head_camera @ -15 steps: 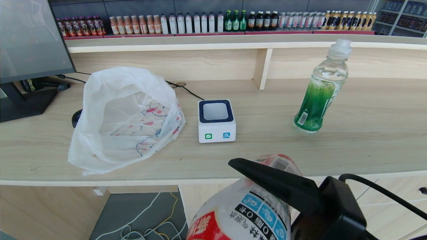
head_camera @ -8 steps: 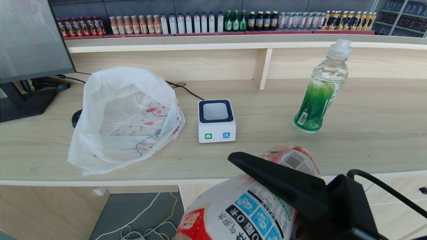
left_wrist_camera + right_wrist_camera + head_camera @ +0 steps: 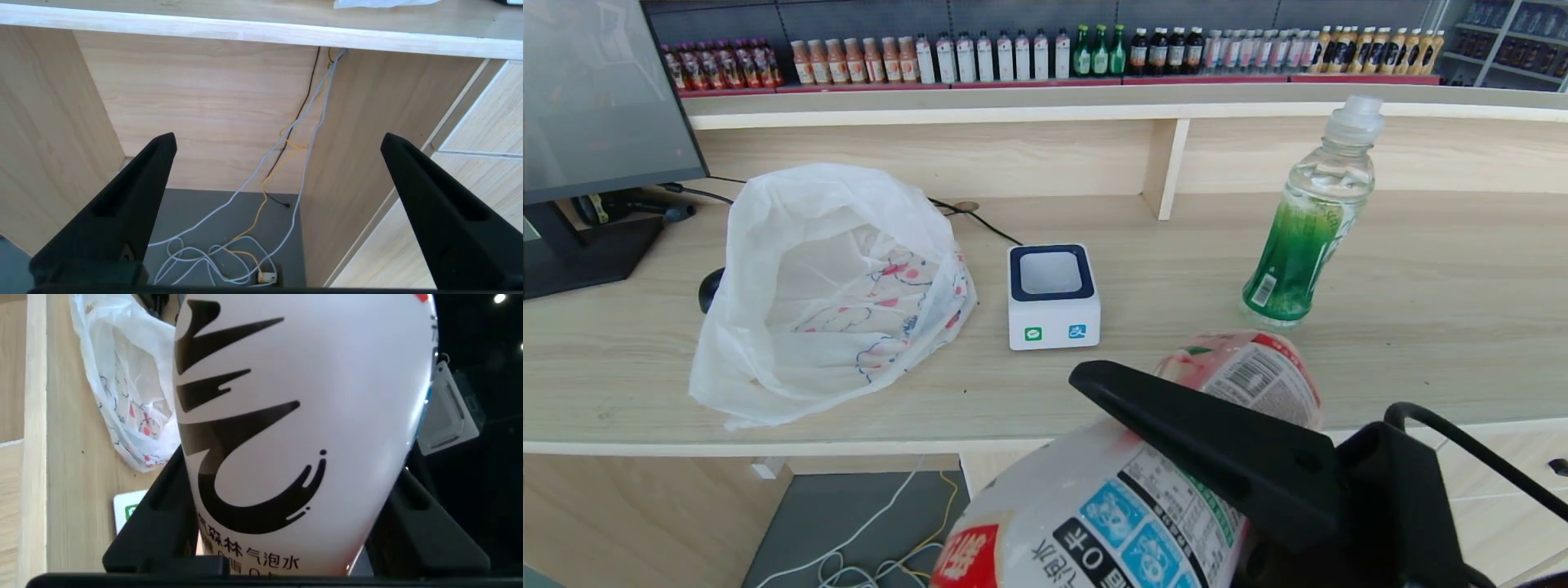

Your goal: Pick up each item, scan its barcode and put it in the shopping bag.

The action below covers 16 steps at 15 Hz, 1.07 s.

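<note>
Progress looks early: neither of the two items I can see has reached the shopping bag [image 3: 833, 286], which lies slumped and open-mouthed on the left part of the bench [image 3: 1421, 343]. I can make out no bottle in it, and the pink and blue marks inside look to me like print on its wall. The right hand [image 3: 1168, 416] is clenched around a white bottle [image 3: 1127, 506] with a red and blue label, and the right wrist view shows a finger pressed against each side of it. The bottle is held tilted in the air at the bench's front edge, nearer the robot than the scanner [image 3: 1054, 294] and a little to its right. Its barcode [image 3: 1248, 377] sits near the far end and faces upward rather than toward the scanner's window, so I judge the scan not yet done. The bottle has to be brought over the window with the code turned down to it, then carried left to the bag. A green bottle [image 3: 1303, 237] stands upright on the bench well to the right of the scanner, with nothing gripping it, and its whole cycle of pick, scan and bag is still to come. The left hand [image 3: 278, 204] is released with its fingers spread wide and holds nothing. It hangs below the bench's front edge, facing the wooden panel and the loose cables [image 3: 245, 245] on the floor.
</note>
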Tool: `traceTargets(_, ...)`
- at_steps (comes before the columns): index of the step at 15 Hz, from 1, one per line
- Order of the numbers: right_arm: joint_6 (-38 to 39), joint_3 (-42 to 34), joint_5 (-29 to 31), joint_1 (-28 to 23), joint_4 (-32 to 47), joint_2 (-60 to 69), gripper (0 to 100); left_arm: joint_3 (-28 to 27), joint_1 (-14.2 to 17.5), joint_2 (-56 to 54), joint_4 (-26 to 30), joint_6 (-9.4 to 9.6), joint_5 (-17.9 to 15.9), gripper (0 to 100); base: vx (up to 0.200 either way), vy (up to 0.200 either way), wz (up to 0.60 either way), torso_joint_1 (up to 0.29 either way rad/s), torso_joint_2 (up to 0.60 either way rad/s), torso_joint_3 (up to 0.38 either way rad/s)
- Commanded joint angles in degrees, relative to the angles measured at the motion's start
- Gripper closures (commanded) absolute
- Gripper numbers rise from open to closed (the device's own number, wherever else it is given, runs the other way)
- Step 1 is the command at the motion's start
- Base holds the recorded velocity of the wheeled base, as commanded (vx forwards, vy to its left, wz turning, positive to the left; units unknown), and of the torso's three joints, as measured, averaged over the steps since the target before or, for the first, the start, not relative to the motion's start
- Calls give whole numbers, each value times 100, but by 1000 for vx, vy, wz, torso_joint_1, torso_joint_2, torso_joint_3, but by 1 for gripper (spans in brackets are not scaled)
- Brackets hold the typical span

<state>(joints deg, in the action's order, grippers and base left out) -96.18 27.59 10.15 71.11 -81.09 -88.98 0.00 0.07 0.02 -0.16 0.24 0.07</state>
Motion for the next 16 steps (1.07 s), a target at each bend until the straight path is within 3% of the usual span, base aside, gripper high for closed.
traceTargets(1,-155,10,4,17,-38,12,100,0,1,-2,-2,2,1,0,0,0,0,0,0,0)
traceTargets(4,-674,-87,505,615,-293,47,100,0,1,-2,-2,2,1,0,0,0,0,0,0,0)
traceTargets(16,-568,-131,426,615,-346,-41,100,0,1,-2,-2,2,1,0,0,0,0,0,0,0)
